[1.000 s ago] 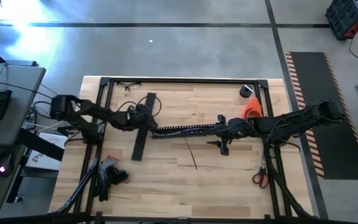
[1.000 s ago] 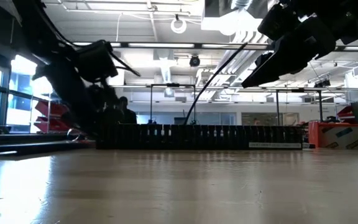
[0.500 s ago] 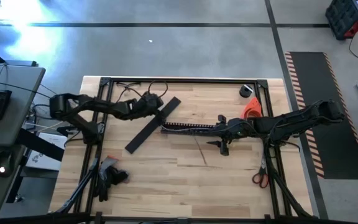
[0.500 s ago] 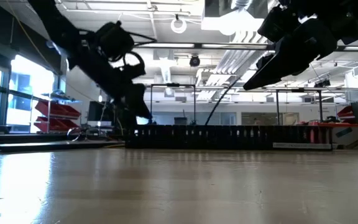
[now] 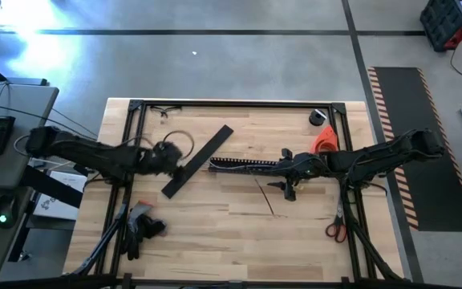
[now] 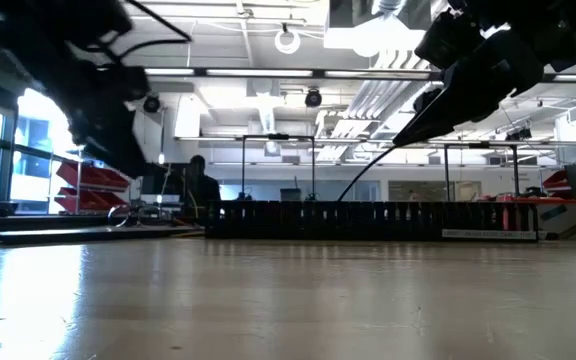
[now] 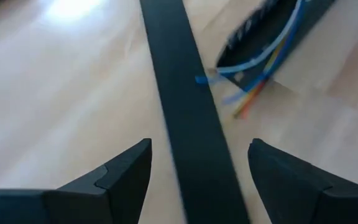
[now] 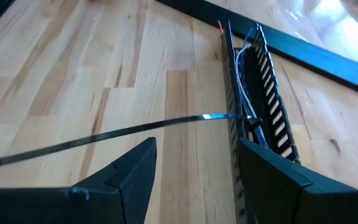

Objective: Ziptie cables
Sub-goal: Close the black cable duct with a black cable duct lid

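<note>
The cables (image 8: 248, 81) are thin pale, blue and orange wires. They lie inside a black slotted strip (image 5: 247, 164) at mid-table, and their ends (image 7: 253, 93) stick out of its left end. A flat black strip (image 5: 199, 159) lies slantwise on the wood beside it. My left gripper (image 7: 197, 149) hangs open above that flat strip, touching nothing. Over the slotted strip's right end my right gripper (image 8: 197, 146) stands open and raised (image 6: 423, 115). A thin dark strand (image 8: 104, 134) reaches the slotted strip with one end.
A black frame (image 5: 135, 108) rims the table. Scissors (image 5: 335, 229) lie at the near right. An orange object (image 5: 325, 143) and a black roll (image 5: 319, 117) sit at the far right. Dark clutter (image 5: 143, 226) lies at the near left. Bare wood spans the near middle.
My left gripper went toward the far edge, then drew back toward the table's left edge and rose. The flat black strip has turned about, its far end swinging toward the right. The slotted strip and the dark strand slid a little to the right.
</note>
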Controlling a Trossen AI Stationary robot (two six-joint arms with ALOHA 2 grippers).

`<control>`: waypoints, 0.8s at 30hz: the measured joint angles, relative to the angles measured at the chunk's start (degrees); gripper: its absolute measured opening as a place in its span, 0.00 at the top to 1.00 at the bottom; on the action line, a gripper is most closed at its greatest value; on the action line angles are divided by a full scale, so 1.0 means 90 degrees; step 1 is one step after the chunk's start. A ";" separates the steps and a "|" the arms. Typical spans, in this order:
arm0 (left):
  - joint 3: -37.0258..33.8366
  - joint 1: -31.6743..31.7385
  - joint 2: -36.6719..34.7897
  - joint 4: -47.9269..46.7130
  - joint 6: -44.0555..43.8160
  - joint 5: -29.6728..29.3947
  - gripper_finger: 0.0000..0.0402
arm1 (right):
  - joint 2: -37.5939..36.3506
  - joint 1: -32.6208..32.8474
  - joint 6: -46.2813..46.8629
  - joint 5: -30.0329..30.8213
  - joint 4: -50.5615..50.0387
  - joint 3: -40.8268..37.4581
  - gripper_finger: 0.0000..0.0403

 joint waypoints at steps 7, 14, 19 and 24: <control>-0.0804 -0.0901 -0.0123 0.0464 -0.1699 0.0093 0.39 | 0.0000 -0.0010 -0.0025 0.0051 0.0111 0.0000 0.49; -0.1071 -0.1227 0.0343 0.0830 -0.1713 -0.0116 0.33 | -0.0002 -0.0017 -0.0094 0.0071 0.0200 0.0000 0.49; -0.1071 -0.1325 0.0889 0.1311 -0.1725 -0.0390 0.28 | 0.0000 -0.0017 -0.0066 0.0071 0.0197 0.0000 0.49; -0.1055 -0.1358 0.1776 0.1694 -0.1896 -0.0534 0.24 | 0.0000 -0.0017 -0.0057 0.0071 0.0196 0.0000 0.49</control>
